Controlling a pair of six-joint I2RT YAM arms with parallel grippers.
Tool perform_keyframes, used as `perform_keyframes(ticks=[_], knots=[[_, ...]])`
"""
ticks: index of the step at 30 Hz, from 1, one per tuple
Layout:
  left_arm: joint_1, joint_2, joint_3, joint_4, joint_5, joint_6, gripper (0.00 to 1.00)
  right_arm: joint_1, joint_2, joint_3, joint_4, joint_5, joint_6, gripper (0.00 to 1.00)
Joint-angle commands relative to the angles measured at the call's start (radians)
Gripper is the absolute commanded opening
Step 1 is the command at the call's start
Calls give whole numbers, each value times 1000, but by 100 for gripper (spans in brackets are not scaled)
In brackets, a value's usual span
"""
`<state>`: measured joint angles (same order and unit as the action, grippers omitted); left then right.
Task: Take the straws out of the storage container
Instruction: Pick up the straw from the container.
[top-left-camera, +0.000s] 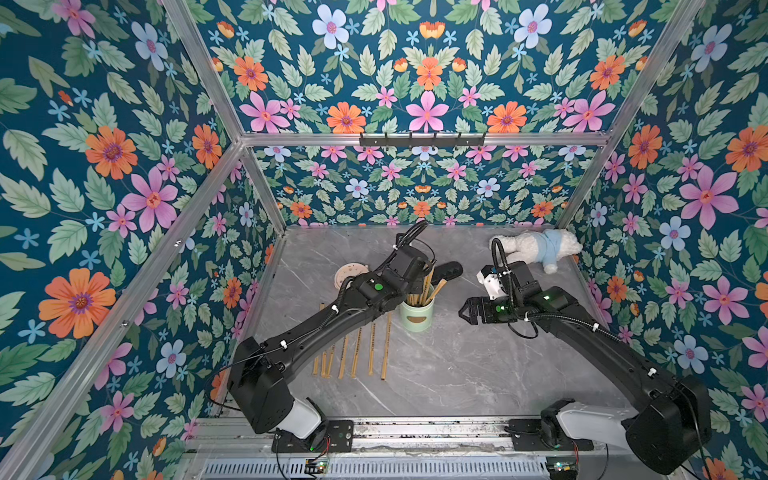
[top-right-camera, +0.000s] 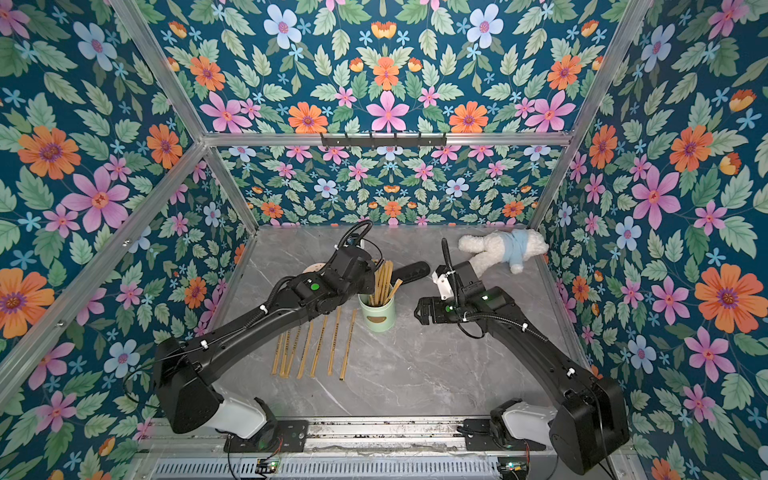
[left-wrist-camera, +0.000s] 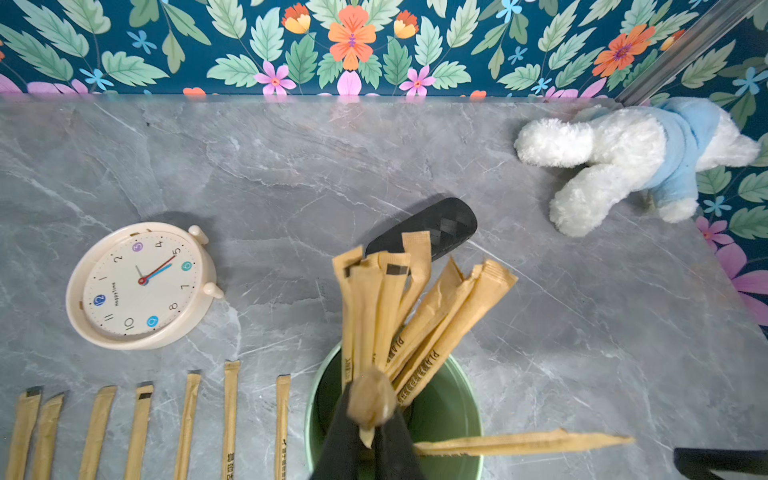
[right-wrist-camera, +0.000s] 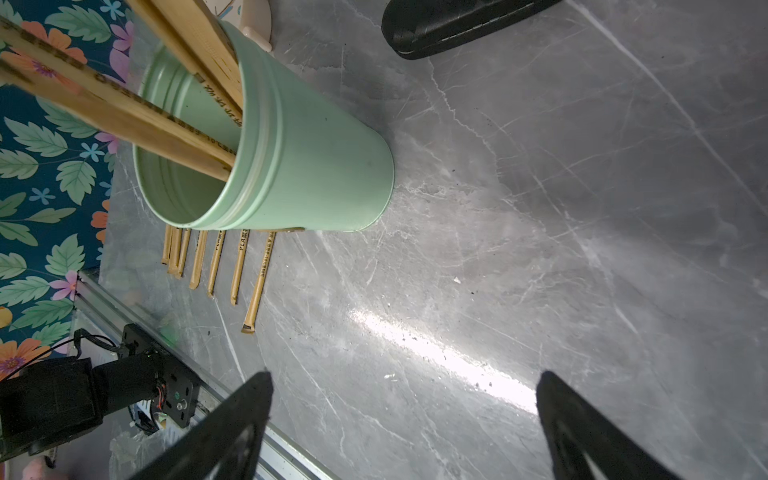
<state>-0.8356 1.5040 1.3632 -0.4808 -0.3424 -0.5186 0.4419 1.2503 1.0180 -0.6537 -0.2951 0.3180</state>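
My left claw (left-wrist-camera: 370, 415) pinches one straw (left-wrist-camera: 371, 397) by its top, long axis near vertical. Remaining straws (left-wrist-camera: 386, 299) stand in the storage container (left-wrist-camera: 457, 411), tops fanning rightward. My right claw (right-wrist-camera: 405, 376) gapes wide, empty.

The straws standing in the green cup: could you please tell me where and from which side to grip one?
Pinch one near its upper end, coming from above: the straws stand leaning out of the cup, their tops fanned apart over the rim, lower parts hidden inside.
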Motion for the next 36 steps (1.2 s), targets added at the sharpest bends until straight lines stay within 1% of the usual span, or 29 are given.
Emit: perform_keyframes(ticks=[1, 8, 15, 20, 23, 30, 34, 36], knots=[[0, -2, 35, -14, -38, 29, 12, 1, 8, 14, 0, -7, -4, 99], [0, 8, 92, -34, -14, 51, 12, 1, 15, 24, -2, -7, -5, 99], [0, -12, 119, -57, -33, 61, 11, 0, 15, 22, 3, -8, -4, 99], [0, -27, 208, -122, -52, 93, 12, -1, 16, 30, 1, -9, -4, 99], [1, -31, 283, -190, -71, 120, 12, -1, 15, 33, -1, -9, -5, 99], [12, -27, 515, -427, -137, 170, 12, 0, 5, 33, -9, -8, -7, 99], [43, -21, 642, -583, -182, 175, 12, 1, 3, 34, -9, -9, -8, 99], [80, -20, 678, -646, -188, 171, 12, 0, 3, 34, -9, -10, -8, 99]])
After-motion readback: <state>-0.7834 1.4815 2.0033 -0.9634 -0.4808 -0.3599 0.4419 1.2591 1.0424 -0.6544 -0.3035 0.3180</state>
